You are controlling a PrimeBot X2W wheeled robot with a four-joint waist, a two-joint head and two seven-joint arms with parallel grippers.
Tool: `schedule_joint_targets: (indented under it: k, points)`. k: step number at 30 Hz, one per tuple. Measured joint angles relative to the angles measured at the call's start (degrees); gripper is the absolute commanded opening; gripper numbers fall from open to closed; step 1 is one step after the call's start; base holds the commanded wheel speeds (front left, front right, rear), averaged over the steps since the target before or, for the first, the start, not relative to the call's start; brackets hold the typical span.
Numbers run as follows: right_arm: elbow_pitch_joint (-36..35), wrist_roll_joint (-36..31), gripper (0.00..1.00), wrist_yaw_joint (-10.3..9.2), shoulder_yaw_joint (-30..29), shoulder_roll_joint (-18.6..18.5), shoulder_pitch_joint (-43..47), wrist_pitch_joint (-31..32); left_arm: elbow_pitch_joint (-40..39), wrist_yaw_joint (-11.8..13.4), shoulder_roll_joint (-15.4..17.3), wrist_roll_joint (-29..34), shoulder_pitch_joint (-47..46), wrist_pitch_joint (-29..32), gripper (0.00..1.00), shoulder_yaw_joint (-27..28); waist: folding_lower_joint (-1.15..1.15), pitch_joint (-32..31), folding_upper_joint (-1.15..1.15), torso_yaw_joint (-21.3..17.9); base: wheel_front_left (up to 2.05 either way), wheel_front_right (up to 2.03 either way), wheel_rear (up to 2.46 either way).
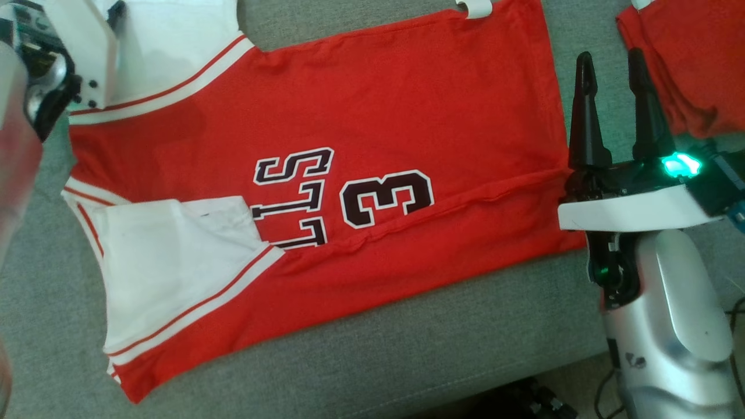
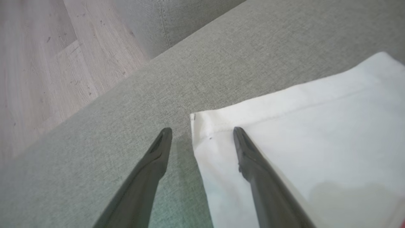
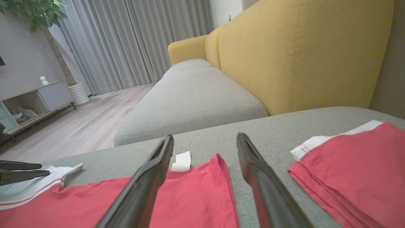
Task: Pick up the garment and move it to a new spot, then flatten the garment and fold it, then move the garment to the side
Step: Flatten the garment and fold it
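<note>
As it gapes, the left end effector (image 2: 202,129) straddles the garment's (image 2: 300,126) corner

The garment (image 1: 407,105) is matt red and white cloth with flat printed lettering (image 1: 384,198). The sofa seat (image 1: 407,349) is coarse grey woven fabric. The fingers (image 2: 250,158) are dull dark plastic, the right forearm (image 1: 681,314) glossy silver. The floor (image 2: 47,63) is pale, grained wood.

Left claw (image 2: 202,129), right claw (image 3: 205,136), both agape.
</note>
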Motion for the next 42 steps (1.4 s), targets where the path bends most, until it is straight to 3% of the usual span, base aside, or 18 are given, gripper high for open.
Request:
schedule_joint_targets:
  k: [9, 10, 12, 17, 22, 28, 32, 42]
  points:
    - [-0.83, 0.07, 1.0, 0.0, 0.21, 0.0, 0.07, -0.09, 0.99, 0.0, 0.2, -7.06, -1.88, 5.48, 1.0, -2.04, 0.0, 0.53, 0.0, -0.32, 0.0, 0.0, 0.0]
    - [-0.94, 0.07, 1.0, 0.0, 0.2, 0.0, 0.07, -0.1, 0.62, 0.0, 0.15, -8.51, -1.88, 6.75, 0.87, -2.1, 0.0, 0.57, 0.0, -0.26, 0.0, 0.0, 0.0]
    - [-0.98, 0.05, 1.0, 0.0, 0.18, 0.0, 0.07, -0.26, -1.03, 0.0, 0.27, -10.61, -1.89, 8.08, 0.0, -2.86, 0.0, 0.66, 0.0, -0.06, 0.0, 0.0, 0.0]
    - [0.0, -1.09, 1.0, 0.0, 0.02, 0.0, 0.07, -0.26, -3.34, 0.0, 0.62, -11.74, -1.62, 5.43, 0.0, -5.95, 0.0, 0.13, 0.0, 0.85, 0.0, 0.0, 0.0]
    - [1.56, -4.02, 1.0, 0.0, -1.25, -0.01, 0.06, 0.65, -3.42, -0.01, 0.3, -9.87, -0.43, -5.43, 0.0, -7.36, 0.0, -2.1, 0.0, 2.59, 0.0, 0.0, 0.0]
    - [4.45, -9.32, 1.0, 0.0, -2.76, -0.15, -0.03, 10.84, -3.93, -0.01, -2.27, -8.1, -0.12, -17.91, 0.0, -8.21, 0.0, -5.76, 0.0, 6.48, 0.0, 0.0, 0.0]
    - [6.78, -10.46, 1.0, 0.0, -3.8, -1.77, -1.33, 16.21, -6.16, -0.02, -2.13, -7.64, 2.16, -24.49, 0.0, -9.07, -0.01, -8.18, 0.0, 9.36, 0.0, 0.0, 0.0]
    - [18.71, -9.55, 1.0, 0.0, -7.88, -7.69, -10.89, 26.13, -17.78, 0.19, -0.53, -7.28, 11.48, -26.74, 0.0, -13.04, -0.01, -11.56, 0.0, 16.03, 0.0, 0.0, 0.0]
